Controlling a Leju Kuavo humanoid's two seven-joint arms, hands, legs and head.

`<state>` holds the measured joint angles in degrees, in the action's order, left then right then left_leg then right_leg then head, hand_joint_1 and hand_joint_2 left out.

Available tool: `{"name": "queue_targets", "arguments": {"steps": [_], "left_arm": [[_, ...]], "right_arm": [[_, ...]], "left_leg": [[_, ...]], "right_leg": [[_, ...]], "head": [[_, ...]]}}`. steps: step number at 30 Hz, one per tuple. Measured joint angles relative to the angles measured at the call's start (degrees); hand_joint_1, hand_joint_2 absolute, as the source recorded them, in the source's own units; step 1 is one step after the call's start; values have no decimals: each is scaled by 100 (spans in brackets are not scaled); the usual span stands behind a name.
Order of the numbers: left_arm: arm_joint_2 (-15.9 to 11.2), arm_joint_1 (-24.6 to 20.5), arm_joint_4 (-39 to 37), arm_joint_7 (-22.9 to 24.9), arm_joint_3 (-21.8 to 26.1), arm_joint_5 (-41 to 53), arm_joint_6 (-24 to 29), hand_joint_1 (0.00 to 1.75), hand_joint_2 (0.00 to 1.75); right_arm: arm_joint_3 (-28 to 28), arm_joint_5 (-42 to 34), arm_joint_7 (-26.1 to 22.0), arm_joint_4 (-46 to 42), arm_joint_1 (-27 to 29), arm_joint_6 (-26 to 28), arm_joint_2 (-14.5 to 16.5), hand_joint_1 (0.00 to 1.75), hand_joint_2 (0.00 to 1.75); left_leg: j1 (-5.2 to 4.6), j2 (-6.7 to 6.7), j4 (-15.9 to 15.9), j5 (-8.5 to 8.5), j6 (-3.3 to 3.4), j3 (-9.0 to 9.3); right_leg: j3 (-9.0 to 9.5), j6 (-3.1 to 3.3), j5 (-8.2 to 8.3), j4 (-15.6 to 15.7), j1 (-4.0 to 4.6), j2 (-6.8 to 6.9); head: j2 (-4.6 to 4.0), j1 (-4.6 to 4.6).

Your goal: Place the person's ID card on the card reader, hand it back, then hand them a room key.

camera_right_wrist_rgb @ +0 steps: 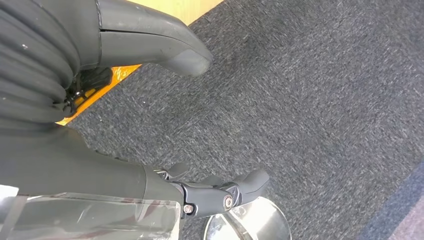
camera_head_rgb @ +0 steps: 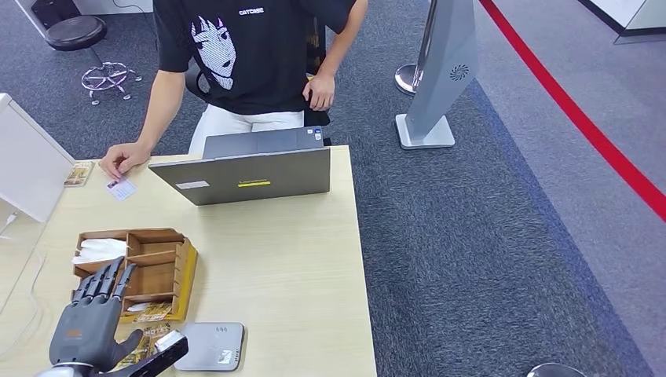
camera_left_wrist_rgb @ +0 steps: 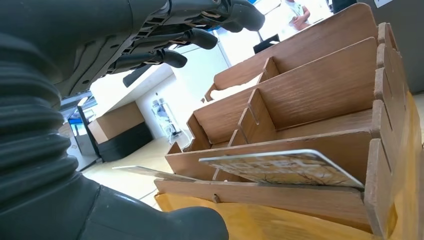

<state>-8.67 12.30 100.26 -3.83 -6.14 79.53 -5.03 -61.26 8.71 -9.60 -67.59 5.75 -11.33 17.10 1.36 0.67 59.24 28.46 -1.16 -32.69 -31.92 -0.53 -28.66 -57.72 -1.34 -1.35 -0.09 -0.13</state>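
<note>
A light wooden table (camera_head_rgb: 298, 267) is seen from the head view, bordered on its right by dark grey carpet (camera_head_rgb: 471, 259). A person (camera_head_rgb: 243, 55) in a black printed shirt is stationed at the far edge, behind a grey laptop (camera_head_rgb: 247, 174) whose lid is turned toward the robot. One hand of the person (camera_head_rgb: 124, 157) is rested on the table at the far left corner, just beside the ID card (camera_head_rgb: 121, 188), which lies flat on the tabletop. A wooden compartment organizer (camera_head_rgb: 149, 267) is positioned on the near left part of the table; patterned cards (camera_left_wrist_rgb: 280, 167) are laid in its nearest compartment. The grey card reader (camera_head_rgb: 210, 345) is located at the near edge, just right of the organizer. The left hand (camera_head_rgb: 93, 318) is held over the near end of the organizer, fingers extended and apart, with nothing gripped. The right hand (camera_right_wrist_rgb: 150, 45) is shown in its wrist view above the carpet, beside the table edge; thumb and fingers are separated and nothing is held.
</note>
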Motion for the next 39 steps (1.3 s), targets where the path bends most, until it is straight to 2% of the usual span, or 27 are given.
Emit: {"name": "queue_targets", "arguments": {"steps": [9,27,39], "left_arm": [[163,-181,-60,77,40,51,-86,0,175],[414,-369,-395,113,360,60,-120,0,175],[643,-487,-489,-130,427,170,-63,0,175]], "right_arm": [[231,-39,50,-79,86,-50,-7,0,175],[242,-19,50,-83,82,-103,-11,0,175],[218,103,15,-80,83,-255,-11,0,175]], "left_leg": [[0,0,0,0,1,1],[0,0,0,1,0,0],[0,0,0,1,0,-1]], "right_leg": [[0,0,1,0,0,1],[-2,0,0,0,0,0],[-2,0,0,0,0,0]], "head": [[0,-1],[0,-1],[0,-1]]}}
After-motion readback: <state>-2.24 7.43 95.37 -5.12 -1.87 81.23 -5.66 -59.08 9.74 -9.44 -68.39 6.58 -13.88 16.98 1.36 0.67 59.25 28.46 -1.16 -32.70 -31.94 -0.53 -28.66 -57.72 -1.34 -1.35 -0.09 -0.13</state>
